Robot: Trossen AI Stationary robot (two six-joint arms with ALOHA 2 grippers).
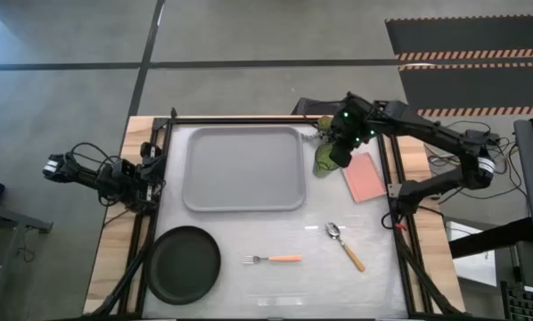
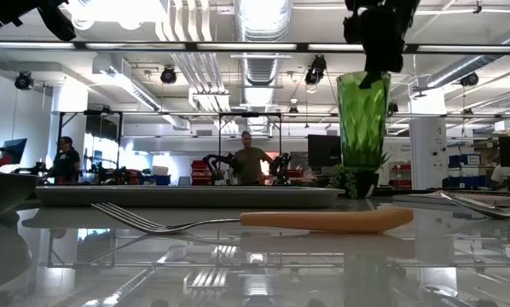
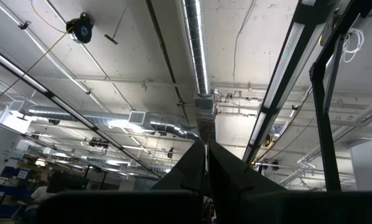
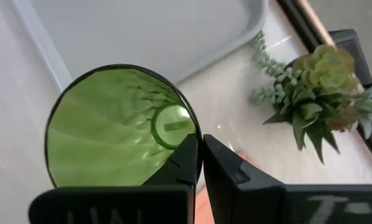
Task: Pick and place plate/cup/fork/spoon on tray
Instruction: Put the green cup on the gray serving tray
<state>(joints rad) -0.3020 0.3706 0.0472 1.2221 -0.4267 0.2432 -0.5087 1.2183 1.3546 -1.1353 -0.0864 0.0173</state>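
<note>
The green ribbed cup (image 1: 326,159) hangs upright in the air just right of the grey tray (image 1: 243,168), near the tray's far right corner. My right gripper (image 4: 200,142) is above the cup and shut on its rim; it also shows in the low view (image 2: 376,51) over the cup (image 2: 363,119). The black plate (image 1: 185,264) lies at the near left. The fork (image 1: 273,259) and the spoon (image 1: 346,246) lie on the table near the front. My left gripper (image 3: 206,168) is shut and empty at the table's left edge, pointing up. My right gripper pinches the cup's rim (image 4: 197,132) with one finger (image 4: 185,163) inside the cup and one finger (image 4: 226,171) outside. The fingers come from above, pointing down. The cup is upright; the plant shows below its foot in the low view, so it is lifted off the table.
A small potted plant (image 1: 323,125) stands close behind the cup at the far edge. A flat pink rectangle (image 1: 365,176) lies to the cup's right. The frame rails (image 1: 387,152) run along both table sides. People stand in the room beyond the table.
</note>
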